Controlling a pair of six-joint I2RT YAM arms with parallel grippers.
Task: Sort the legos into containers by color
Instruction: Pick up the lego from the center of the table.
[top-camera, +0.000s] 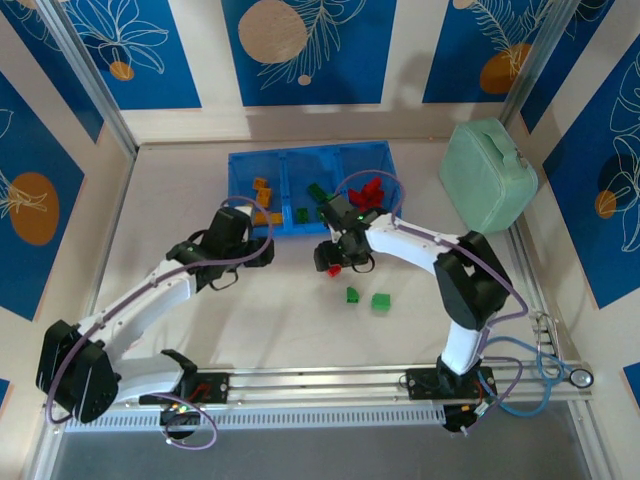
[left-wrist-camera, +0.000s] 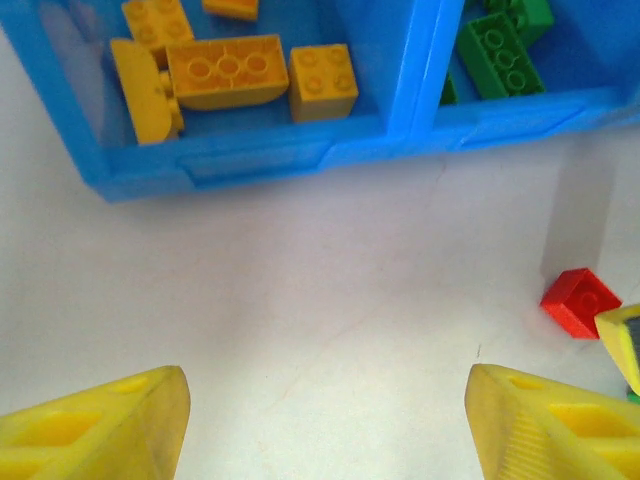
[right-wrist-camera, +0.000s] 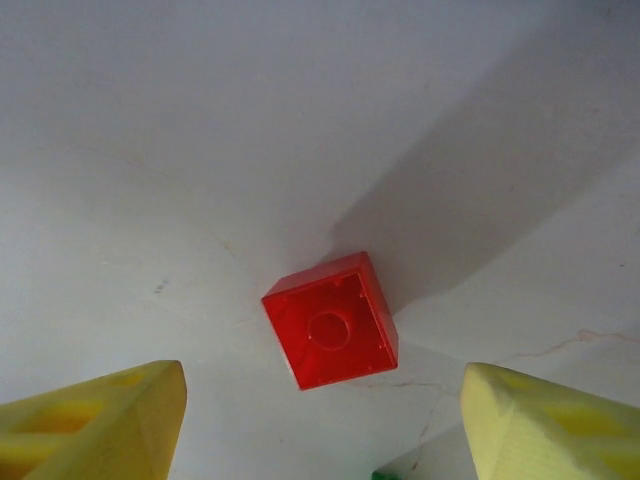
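Red brick (right-wrist-camera: 330, 333) lies free inside spread right pincer (right-wrist-camera: 322, 420); green bricks (top-camera: 352, 294) near.

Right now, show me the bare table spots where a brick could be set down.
Free: the table left of the blue tray, and the middle patch nearer the robot than the two green bricks. Crowded: before the tray, around the left hand, right hand and red brick.

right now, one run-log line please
left gripper open, empty | right gripper open, over red square plastic lego on white table | two green plastic legos loose
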